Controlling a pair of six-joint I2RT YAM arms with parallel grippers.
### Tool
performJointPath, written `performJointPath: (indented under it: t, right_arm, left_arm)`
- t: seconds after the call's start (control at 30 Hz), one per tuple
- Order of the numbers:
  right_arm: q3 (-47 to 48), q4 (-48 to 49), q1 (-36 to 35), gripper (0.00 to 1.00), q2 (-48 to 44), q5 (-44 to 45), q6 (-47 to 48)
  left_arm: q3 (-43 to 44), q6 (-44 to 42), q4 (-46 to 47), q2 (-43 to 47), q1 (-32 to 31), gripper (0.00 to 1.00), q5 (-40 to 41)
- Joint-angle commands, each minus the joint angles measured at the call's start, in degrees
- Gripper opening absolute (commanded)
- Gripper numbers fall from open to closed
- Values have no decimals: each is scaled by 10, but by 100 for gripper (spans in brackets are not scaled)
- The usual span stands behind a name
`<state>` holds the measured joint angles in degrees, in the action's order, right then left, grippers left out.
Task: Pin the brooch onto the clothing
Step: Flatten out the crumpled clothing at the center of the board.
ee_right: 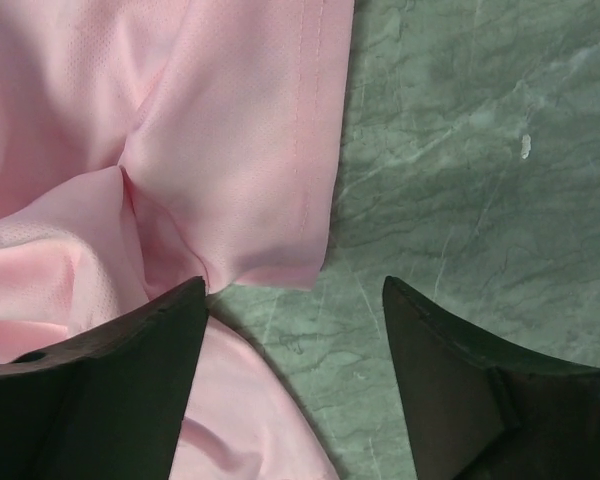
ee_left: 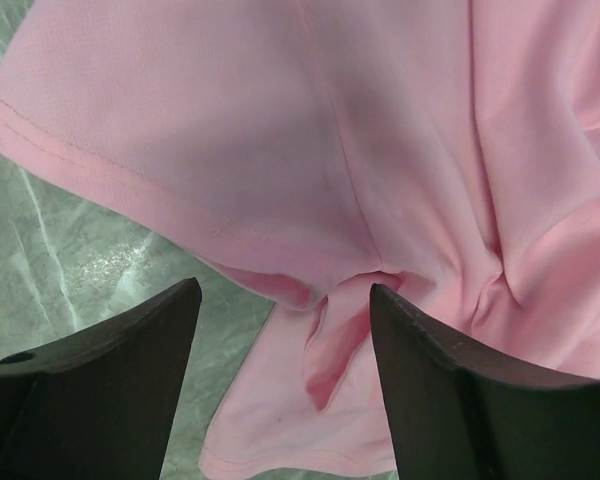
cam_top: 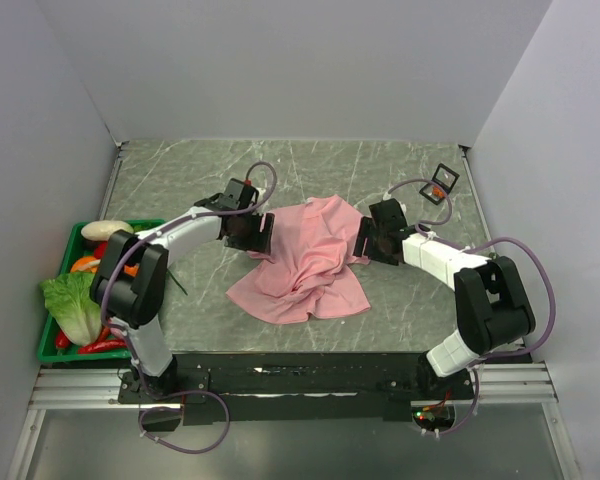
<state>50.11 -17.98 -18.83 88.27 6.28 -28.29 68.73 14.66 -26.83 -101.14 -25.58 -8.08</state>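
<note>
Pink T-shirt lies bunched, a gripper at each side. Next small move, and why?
Probably close the left gripper on the fold of the crumpled light pink fabric T-shirt showing between its open jaws, so the shirt can be pulled flat. The right gripper is open too, mostly over the green marble table beside the hem. The tiny orange-red brooch sits far right.

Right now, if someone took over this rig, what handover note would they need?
Left gripper: open, over the T-shirt at its left edge, holding nothing.
Right gripper: open, over the T-shirt's right hem, empty.
Brooch: in a small black holder at the far right of the table, away from both grippers.
Done: nothing pinned; the T-shirt lies crumpled mid-table.
Left: flatten the T-shirt, fetch the brooch, pin it.
</note>
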Motion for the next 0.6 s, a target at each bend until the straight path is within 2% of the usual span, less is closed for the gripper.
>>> performJointPath:
  t: [0.0, 0.1, 0.13, 0.17, 0.2, 0.4, 0.57]
  right_arm:
    - [-9, 19, 1, 74, 3, 11, -14]
    - [-9, 22, 2, 73, 9, 6, -17]
    - [-9, 24, 2, 72, 9, 4, -17]
    - [-10, 26, 1, 72, 10, 1, -19]
    - [-10, 26, 1, 72, 13, 2, -19]
    - [-14, 29, 1, 70, 12, 8, -21]
    - [-12, 37, 1, 65, 24, 7, -25]
  left_arm:
    - [21, -11, -19, -13, -5, 74, 22]
    - [25, -11, -18, -23, -5, 72, 31]
    - [26, -10, -18, -26, -5, 69, 32]
    - [26, -10, -15, -28, -5, 62, 29]
    - [28, -10, -13, -33, -5, 60, 25]
    - [32, -8, -2, -41, -5, 60, 8]
    - [31, -9, 11, -44, -5, 59, -17]
